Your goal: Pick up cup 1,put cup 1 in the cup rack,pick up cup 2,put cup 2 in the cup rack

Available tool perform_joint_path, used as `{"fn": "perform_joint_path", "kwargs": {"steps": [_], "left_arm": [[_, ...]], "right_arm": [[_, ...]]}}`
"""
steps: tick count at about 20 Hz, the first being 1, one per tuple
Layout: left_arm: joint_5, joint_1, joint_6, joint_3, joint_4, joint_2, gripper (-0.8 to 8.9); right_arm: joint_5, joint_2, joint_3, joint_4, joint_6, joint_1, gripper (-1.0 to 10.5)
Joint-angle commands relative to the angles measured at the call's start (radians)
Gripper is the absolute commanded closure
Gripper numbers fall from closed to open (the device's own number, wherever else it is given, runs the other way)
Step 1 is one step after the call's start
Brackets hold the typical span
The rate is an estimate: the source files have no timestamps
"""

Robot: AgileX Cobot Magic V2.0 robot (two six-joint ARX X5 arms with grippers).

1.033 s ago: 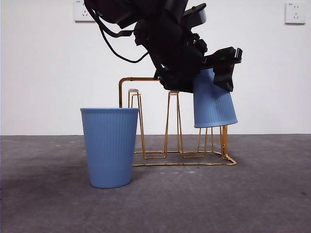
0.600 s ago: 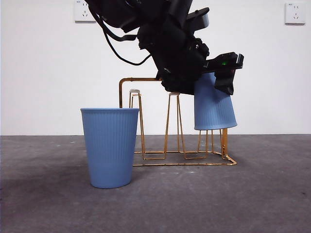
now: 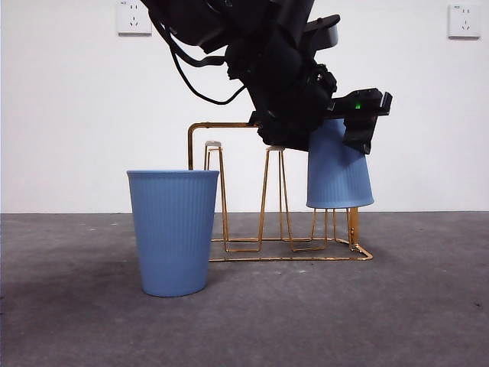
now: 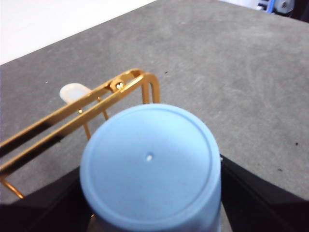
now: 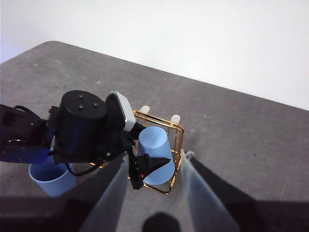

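Straightened, inverted cup 1 [image 3: 338, 172] stays clamped in left end effector [image 3: 336, 126] over cup rack [image 3: 290, 245]; cup 2 [image 3: 173, 232] beside.

Low front, two downward wrist views

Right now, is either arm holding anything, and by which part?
The left gripper holds the upside-down blue cup by its sides near the base, over the cup rack. The right gripper holds nothing.
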Motion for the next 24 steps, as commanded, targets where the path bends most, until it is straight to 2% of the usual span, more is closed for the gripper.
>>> {"fn": "perform_joint_path", "kwargs": {"steps": [1, 6, 16, 20, 24], "left_arm": [[-0.009, -0.009, -0.078, -0.026, -0.078, 0.052, 8.22], [-0.078, -0.037, -0.114, -0.026, -0.104, 0.052, 8.22], [-0.078, -0.055, -0.118, 0.027, -0.129, 0.051, 8.22], [-0.078, -0.053, -0.171, 0.028, -0.189, 0.051, 8.22], [-0.101, -0.05, -0.182, 0.028, -0.221, 0.054, 8.22]], "right_arm": [[-0.001, 0.0, -0.006, 0.005, -0.005, 0.0, 7.6], [-0.001, 0.0, -0.006, 0.01, -0.01, 0.0, 7.6], [0.0, 0.0, -0.006, 0.009, -0.018, 0.0, 7.6], [0.0, 0.0, -0.006, 0.01, -0.034, 0.0, 7.6], [-0.001, 0.0, -0.006, 0.009, -0.04, 0.0, 7.6]]}}
